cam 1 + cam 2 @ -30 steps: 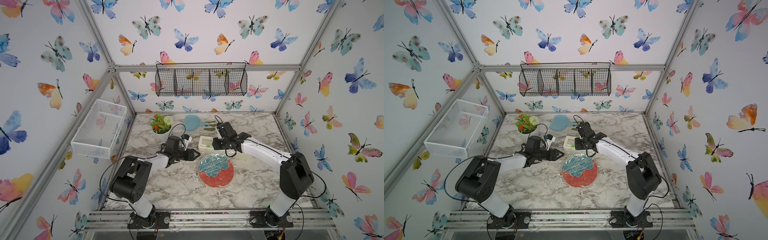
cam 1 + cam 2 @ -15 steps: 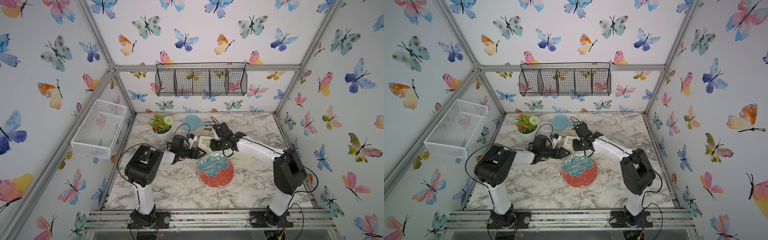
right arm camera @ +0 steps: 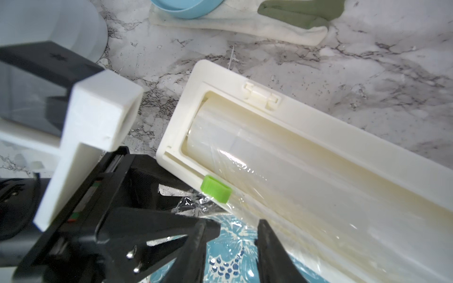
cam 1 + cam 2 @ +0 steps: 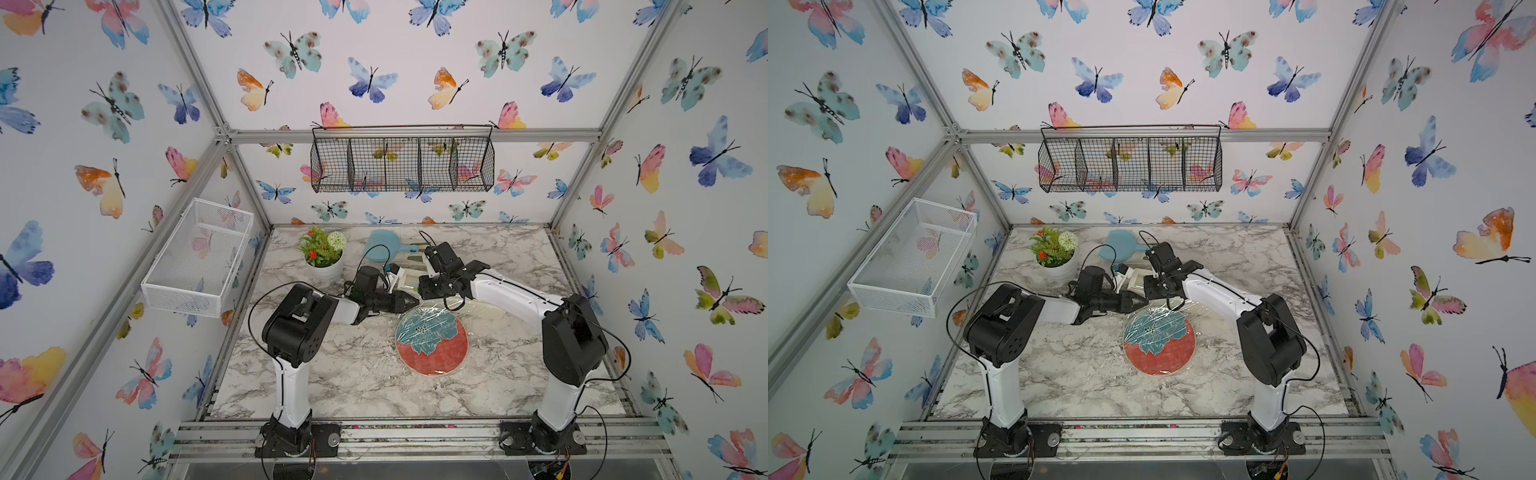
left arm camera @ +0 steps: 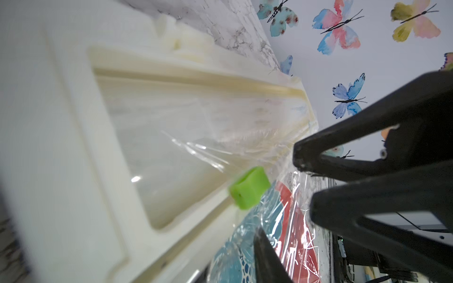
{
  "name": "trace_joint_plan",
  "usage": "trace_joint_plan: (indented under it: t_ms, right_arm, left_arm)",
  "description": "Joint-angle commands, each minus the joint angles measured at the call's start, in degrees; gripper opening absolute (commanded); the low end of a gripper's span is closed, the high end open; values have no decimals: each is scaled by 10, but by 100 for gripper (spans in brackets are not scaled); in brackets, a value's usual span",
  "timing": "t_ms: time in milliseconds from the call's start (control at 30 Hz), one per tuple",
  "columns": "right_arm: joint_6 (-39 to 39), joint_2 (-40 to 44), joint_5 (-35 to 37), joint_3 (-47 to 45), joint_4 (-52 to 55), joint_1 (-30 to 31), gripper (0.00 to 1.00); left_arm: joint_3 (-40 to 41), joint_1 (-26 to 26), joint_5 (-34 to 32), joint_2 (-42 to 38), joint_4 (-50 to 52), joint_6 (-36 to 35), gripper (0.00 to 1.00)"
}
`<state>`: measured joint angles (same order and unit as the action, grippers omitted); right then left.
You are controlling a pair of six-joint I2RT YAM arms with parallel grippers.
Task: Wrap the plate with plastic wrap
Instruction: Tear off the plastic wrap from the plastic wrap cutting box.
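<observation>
1. Left pincer (image 5: 305, 183): read jaws as set close at the edge of the plastic wrap (image 5: 201, 149); cannot tell whether clamped. Right pincer (image 3: 234, 225): jaws apart, nothing between.
2. Find the plate (image 4: 432, 345) in a top view at 5 o'clock from the left pincer, lying under the wrap.
3. Take the long axis of the box (image 3: 318, 117) as 10-to-4 o'clock, just beyond the plate at 12.
4. Locate the green tab (image 3: 215, 188) at the 10 o'clock end, just beside the left pincer; judge that arm better placed, with travel likely toward 4 o'clock.

You have the plate (image 4: 432, 340) on the table (image 4: 332, 386), under the plastic wrap (image 5: 297, 220). Just behind it lies the dispenser box (image 3: 306, 115); farther back sits the dish (image 4: 380, 245), with the potted plant (image 4: 323, 257) to its left.
</observation>
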<state>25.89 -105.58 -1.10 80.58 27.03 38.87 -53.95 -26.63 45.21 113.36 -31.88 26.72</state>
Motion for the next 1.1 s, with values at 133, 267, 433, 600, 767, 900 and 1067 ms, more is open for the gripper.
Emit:
trace_joint_plan:
  t_ms: [133,267,433,600,767,900,1067]
  right_arm:
    - [15,-55,44,81,51,8,37]
    - [28,-74,45,101,57,14,36]
    - [31,-90,50,112,67,28,31]
    - [31,-98,58,114,74,32,28]
    - [28,-106,80,121,85,33,28]
    - [25,-127,121,138,127,39,28]
    - [25,-128,157,130,141,47,29]
  left_arm:
    - [50,14,-12,-43,-17,-4,10]
    - [62,17,-15,-57,-20,-2,8]
    - [69,22,-15,-72,-16,-2,7]
    - [75,22,-14,-78,-16,-1,5]
    - [93,22,-19,-85,-18,-4,3]
    - [108,26,-22,-83,-22,-4,2]
    - [121,32,-18,-77,-41,8,1]
